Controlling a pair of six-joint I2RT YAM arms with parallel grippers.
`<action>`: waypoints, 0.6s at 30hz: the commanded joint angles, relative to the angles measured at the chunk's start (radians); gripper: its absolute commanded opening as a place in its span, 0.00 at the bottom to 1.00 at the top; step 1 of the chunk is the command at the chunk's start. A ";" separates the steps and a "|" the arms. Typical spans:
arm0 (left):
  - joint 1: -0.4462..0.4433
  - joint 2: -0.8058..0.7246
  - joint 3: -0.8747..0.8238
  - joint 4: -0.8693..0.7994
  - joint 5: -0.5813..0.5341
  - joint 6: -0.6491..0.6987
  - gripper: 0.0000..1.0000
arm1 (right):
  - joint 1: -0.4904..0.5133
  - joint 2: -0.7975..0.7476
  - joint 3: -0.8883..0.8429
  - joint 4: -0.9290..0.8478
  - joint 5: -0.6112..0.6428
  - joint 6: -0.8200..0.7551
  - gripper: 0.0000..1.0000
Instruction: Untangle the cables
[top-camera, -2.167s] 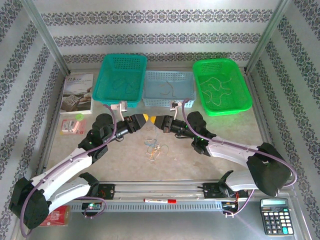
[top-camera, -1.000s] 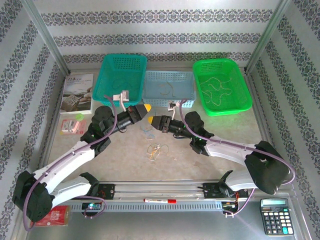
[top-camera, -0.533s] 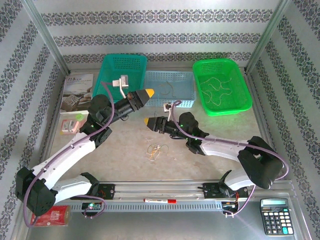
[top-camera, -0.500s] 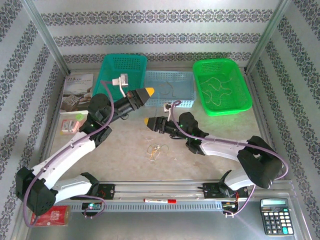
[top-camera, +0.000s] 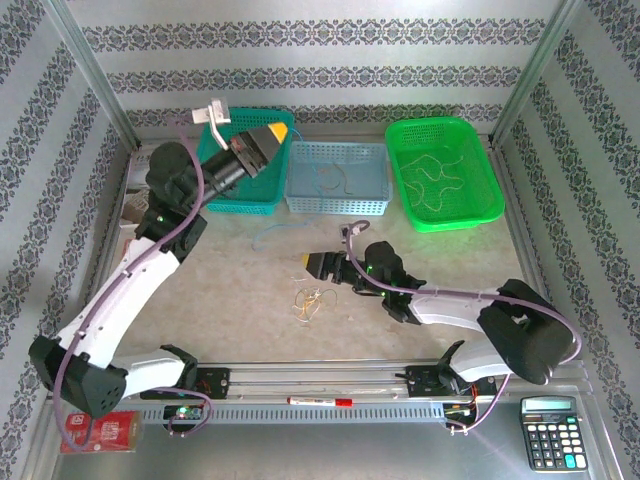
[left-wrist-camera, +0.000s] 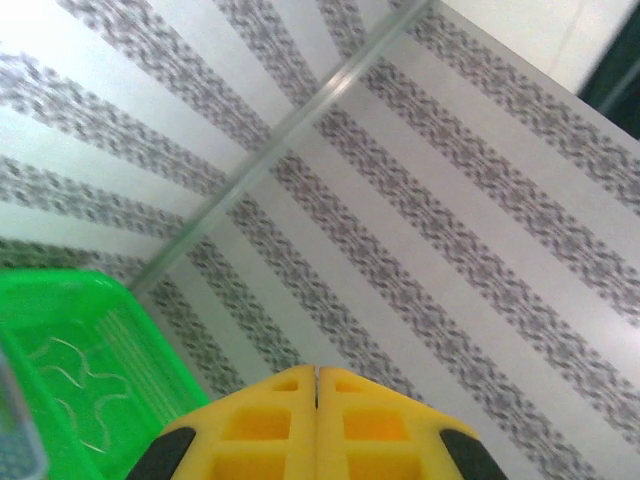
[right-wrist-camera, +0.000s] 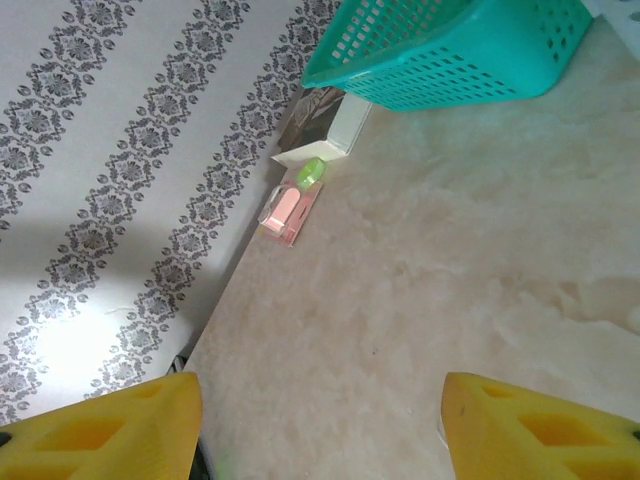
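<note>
A small tangle of whitish and yellowish cables (top-camera: 310, 300) lies on the table's middle. A pale blue cable (top-camera: 275, 232) hangs from my left gripper, past the pale blue basket. My left gripper (top-camera: 275, 133) (left-wrist-camera: 317, 370) is raised over the teal basket (top-camera: 240, 185) with its yellow fingers pressed shut; the pale blue cable is held between them. My right gripper (top-camera: 308, 262) (right-wrist-camera: 320, 392) hangs low just behind the tangle, open, with bare table between its fingers. More strands rest in the green basket (top-camera: 492, 205) and the pale blue basket (top-camera: 340, 205).
A book (top-camera: 128, 200) and a pink case (right-wrist-camera: 290, 207) lie at the left wall. A red marker (top-camera: 320, 401) sits on the front rail, a calculator (top-camera: 548, 432) at the front right and a red packet (top-camera: 100, 430) at the front left.
My left arm has risen and swung back-left, from the table's middle to above the teal basket. My right gripper has opened and come nearer and lower. The pale blue cable now hangs from my left gripper.
</note>
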 joint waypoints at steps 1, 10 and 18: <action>0.074 0.054 0.088 -0.065 0.033 0.065 0.00 | -0.019 -0.073 -0.029 -0.016 0.033 -0.031 0.65; 0.230 0.247 0.279 -0.113 0.017 0.166 0.00 | -0.059 -0.312 -0.047 -0.275 0.060 -0.096 0.68; 0.332 0.491 0.423 -0.056 0.010 0.187 0.00 | -0.120 -0.516 -0.058 -0.475 0.071 -0.125 0.69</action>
